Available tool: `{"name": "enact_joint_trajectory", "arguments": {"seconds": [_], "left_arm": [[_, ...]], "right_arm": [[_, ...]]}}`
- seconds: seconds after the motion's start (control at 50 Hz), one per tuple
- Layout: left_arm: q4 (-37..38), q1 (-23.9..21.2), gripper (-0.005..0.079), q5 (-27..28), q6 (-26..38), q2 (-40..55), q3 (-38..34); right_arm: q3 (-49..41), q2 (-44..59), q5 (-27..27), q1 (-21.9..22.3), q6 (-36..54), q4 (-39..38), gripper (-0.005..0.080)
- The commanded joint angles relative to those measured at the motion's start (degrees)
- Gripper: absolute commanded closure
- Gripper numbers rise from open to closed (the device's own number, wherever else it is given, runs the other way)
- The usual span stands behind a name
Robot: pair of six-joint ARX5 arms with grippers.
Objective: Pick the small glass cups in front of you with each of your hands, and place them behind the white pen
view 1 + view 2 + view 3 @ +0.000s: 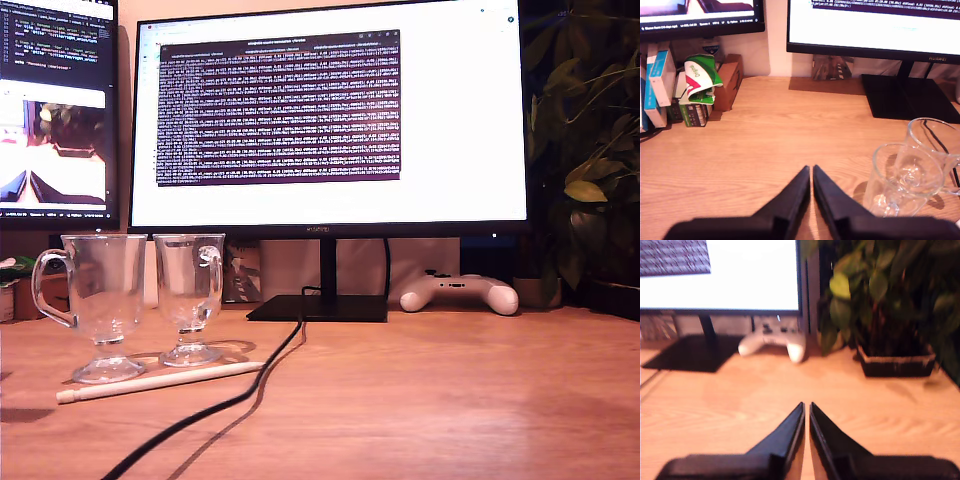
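Two small glass cups (104, 300) (190, 293) stand upright side by side at lower left of the exterior view, white pen (160, 381) lying just before them; my first gripper (812, 169) and second gripper (806, 405) hover closed, empty.

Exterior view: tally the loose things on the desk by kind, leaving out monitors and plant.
Glass cups: 2
White pen: 1
White game controller: 1
Black cable: 1
Total: 5
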State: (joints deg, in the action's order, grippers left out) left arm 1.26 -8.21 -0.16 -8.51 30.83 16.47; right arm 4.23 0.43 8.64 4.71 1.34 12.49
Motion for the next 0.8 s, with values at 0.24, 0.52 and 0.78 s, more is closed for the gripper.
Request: {"name": "enact_joint_trajectory", "arguments": {"seconds": [0.24, 0.52, 0.78], "left_arm": [[-0.63, -0.33, 0.0764, -0.35, 0.46, -0.15, -1.05], [-0.96, -0.33, 0.0764, -0.74, 0.46, -0.17, -1.05], [-1.90, -0.35, 0.0764, -1.88, 1.51, -0.81, -1.05]], "right_arm": [[-1.88, -0.31, -0.31, -1.36, 0.68, 2.91, 0.0765], [-1.86, 0.26, -0.26, -1.33, -2.82, 2.60, 0.0765], [-1.86, 0.26, -0.26, -1.33, -2.82, 2.60, 0.0765]]}}
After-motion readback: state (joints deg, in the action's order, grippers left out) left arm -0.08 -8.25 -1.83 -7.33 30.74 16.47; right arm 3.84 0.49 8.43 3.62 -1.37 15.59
